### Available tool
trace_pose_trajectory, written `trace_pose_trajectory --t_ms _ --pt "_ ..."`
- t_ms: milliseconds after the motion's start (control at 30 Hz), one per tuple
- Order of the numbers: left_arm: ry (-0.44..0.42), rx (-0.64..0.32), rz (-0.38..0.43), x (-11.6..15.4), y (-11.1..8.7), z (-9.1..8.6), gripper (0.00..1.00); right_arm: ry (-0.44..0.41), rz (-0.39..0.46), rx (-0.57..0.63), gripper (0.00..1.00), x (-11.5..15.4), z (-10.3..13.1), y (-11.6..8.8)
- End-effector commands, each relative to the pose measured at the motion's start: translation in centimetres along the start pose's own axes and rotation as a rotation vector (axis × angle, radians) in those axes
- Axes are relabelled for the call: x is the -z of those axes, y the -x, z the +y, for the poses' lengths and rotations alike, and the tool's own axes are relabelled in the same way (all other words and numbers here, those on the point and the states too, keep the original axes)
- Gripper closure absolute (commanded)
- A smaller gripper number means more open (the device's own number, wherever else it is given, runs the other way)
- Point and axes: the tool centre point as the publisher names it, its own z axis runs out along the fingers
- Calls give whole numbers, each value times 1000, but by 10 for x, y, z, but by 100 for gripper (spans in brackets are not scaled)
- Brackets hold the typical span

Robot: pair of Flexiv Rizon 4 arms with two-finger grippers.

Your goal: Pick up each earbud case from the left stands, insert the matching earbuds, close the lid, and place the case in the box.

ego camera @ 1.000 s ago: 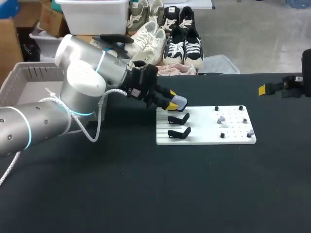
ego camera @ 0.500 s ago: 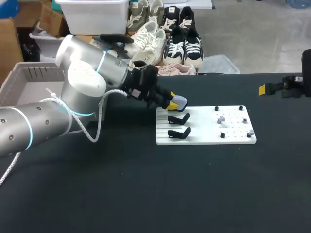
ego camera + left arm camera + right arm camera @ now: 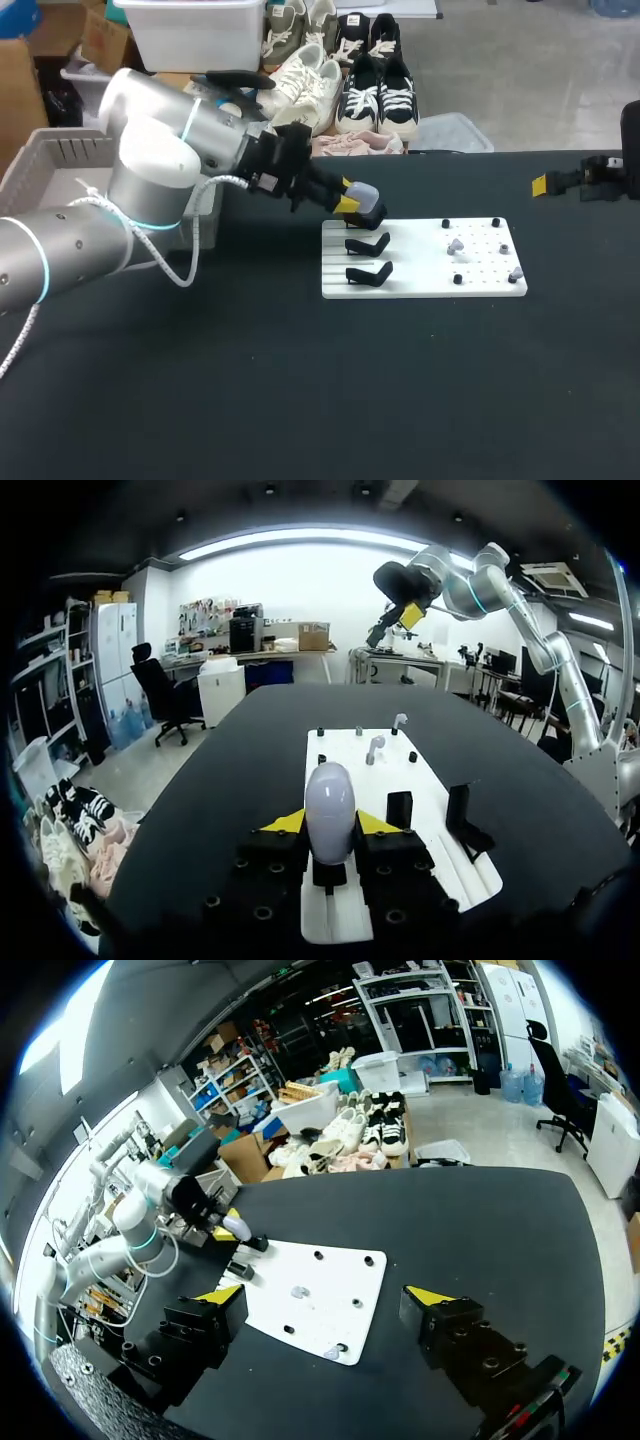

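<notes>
My left gripper (image 3: 351, 201) is shut on a pale lavender earbud case (image 3: 364, 194), held just above the far end of the white stand board (image 3: 420, 285). In the left wrist view the case (image 3: 329, 808) stands upright, pinched between the yellow fingertips (image 3: 284, 823). Two empty black stands (image 3: 367, 244) (image 3: 368, 273) sit on the board's left part. Small grey earbuds (image 3: 455, 245) (image 3: 516, 272) rest on pegs at its right part. My right gripper (image 3: 328, 1300) is open, hovering well off the board's right side, and is seen at the table's far right (image 3: 545, 184).
A grey basket (image 3: 45, 165) stands at the table's back left, behind my left arm. Black pegs (image 3: 446, 224) stick up from the board's right half. The dark tabletop (image 3: 300, 400) stretches wide in front of the board.
My left gripper's fingers closed on the earbud case, then raised it a little, up and back from the far stand. The right arm has not moved.
</notes>
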Motion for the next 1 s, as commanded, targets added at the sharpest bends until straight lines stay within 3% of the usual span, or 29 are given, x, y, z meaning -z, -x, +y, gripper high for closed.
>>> trace_pose_trajectory --t_ms 33,367,467,1000 --pt "40 -11 -40 24 15 -37 100 2 1 1 0 -1 -1 0" --pt "106 -80 -200 45 59 -92 100 2 1 1 0 -1 -1 0" --pt "157 -143 -232 46 66 -109 100 2 1 1 0 -1 -1 0" --pt "204 -72 -268 48 85 -150 100 2 1 1 0 -1 -1 0"
